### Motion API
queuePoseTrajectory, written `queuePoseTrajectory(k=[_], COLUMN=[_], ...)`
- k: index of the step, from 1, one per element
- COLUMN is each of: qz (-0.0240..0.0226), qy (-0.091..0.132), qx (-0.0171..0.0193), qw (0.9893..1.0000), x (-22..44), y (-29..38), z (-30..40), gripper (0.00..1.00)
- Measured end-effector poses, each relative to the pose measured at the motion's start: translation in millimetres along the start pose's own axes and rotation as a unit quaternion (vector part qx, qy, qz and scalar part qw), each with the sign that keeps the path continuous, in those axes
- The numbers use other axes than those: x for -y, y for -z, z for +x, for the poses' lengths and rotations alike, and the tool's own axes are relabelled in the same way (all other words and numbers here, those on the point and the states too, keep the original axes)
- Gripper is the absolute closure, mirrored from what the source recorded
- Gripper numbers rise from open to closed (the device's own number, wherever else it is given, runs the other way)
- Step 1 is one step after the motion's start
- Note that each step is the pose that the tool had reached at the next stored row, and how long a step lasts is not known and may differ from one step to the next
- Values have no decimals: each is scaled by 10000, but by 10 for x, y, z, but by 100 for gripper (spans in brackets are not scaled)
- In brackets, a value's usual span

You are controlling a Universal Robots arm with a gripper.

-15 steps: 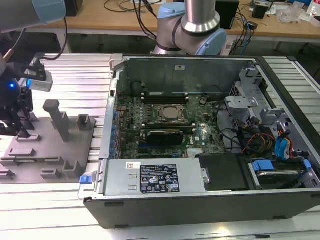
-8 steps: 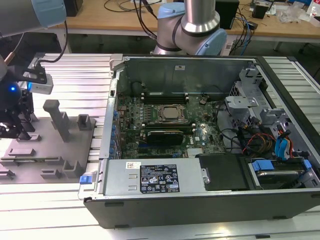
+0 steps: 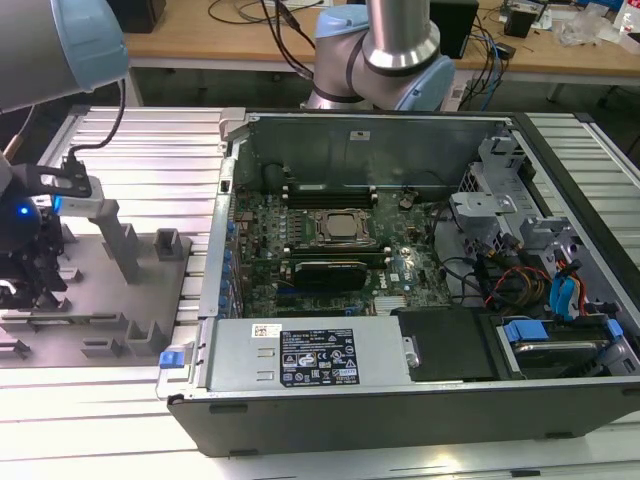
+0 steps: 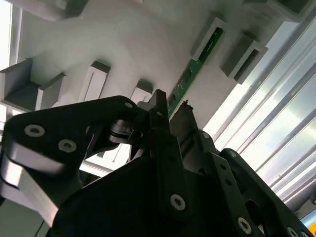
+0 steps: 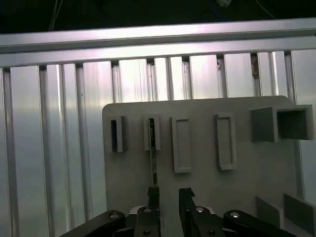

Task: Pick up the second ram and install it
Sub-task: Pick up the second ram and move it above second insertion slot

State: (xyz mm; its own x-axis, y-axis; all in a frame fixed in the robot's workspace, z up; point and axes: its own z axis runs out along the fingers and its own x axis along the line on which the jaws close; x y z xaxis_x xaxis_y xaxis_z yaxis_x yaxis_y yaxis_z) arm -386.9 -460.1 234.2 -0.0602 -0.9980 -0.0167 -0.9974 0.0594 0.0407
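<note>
First wrist view: hand parted; second ram close

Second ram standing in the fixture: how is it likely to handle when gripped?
Likely stiff and light: the second ram is a thin, flat board. Standing on edge in the grey fixture, it could tilt if gripped off-centre.

A silver, ribbed aluminium table top with long parallel grooves carried everything. A large, dark grey metal computer case lay on its side directly on it, open face up. Just beside that case, on the exterior view's left, a flat grey plastic fixture plate with upright posts and slotted blocks rested on the grooves. Bare table also showed past the case on the exterior view's right.
</note>
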Motion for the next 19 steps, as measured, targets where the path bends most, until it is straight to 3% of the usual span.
queuePoseTrajectory(k=[3,5,8,13,19], qz=[-9,-9,-9,-11,-12], qy=[74,96,143,160,168], qx=[-10,-12,-15,22,26], qw=[10000,10000,9999,9999,9999], x=[14,17,25,33,35], y=[-104,-132,-196,-269,-318], z=[31,52,137,142,145], gripper=[70,70,70,70,70])
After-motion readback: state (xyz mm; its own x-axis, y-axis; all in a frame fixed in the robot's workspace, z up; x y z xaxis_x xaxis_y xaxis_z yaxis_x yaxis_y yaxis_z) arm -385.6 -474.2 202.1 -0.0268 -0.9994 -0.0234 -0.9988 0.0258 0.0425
